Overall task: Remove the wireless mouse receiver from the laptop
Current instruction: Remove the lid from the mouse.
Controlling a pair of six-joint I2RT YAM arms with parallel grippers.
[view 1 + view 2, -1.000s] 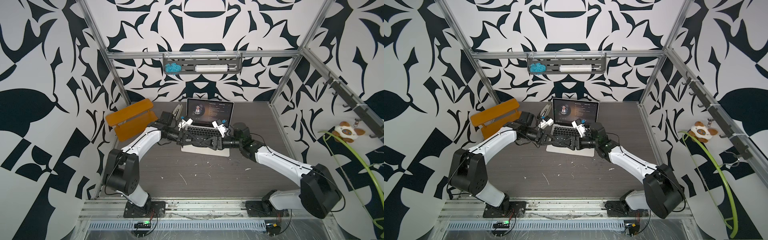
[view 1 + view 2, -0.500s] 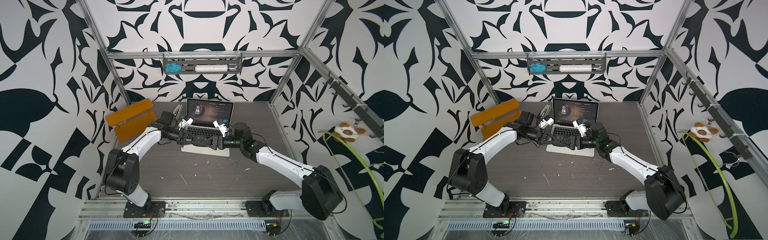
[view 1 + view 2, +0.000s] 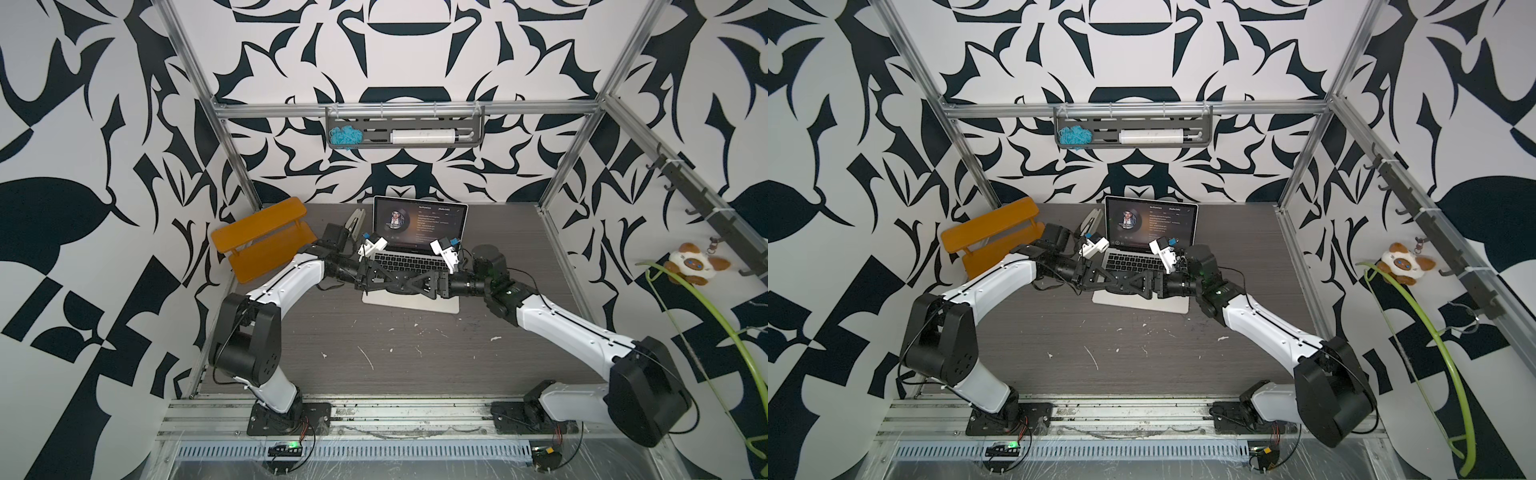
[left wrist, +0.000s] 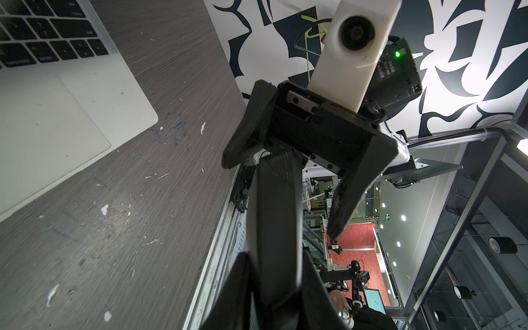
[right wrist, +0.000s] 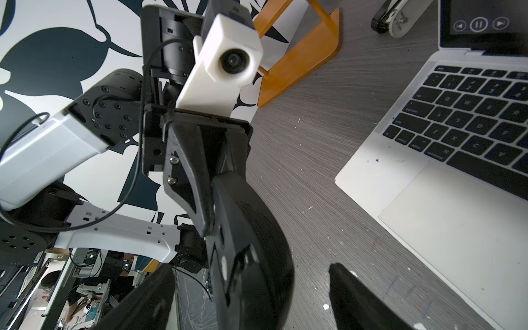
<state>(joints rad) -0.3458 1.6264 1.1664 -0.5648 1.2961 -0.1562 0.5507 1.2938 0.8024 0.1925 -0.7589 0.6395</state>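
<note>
Right wrist view: left gripper (image 5: 217,200) pinches the black computer mouse (image 5: 257,228) at centre, right gripper (image 5: 251,267) gapes wide at lower frame, wireless mouse receiver not discernible anywhere; on that single pinch, the mouse may pivot and drop onto the laptop (image 5: 371,171) at right.

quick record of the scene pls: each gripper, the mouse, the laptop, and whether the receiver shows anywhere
left gripper: shut on the black mouse
right gripper: open, jaws either side of the mouse's far end, not clamped
black mouse: between the two grippers, in front of the laptop screen
laptop: open on the table, screen lit
wireless mouse receiver: not visible in any view
orange stand: back of the table, on the robot's left of the laptop
</note>
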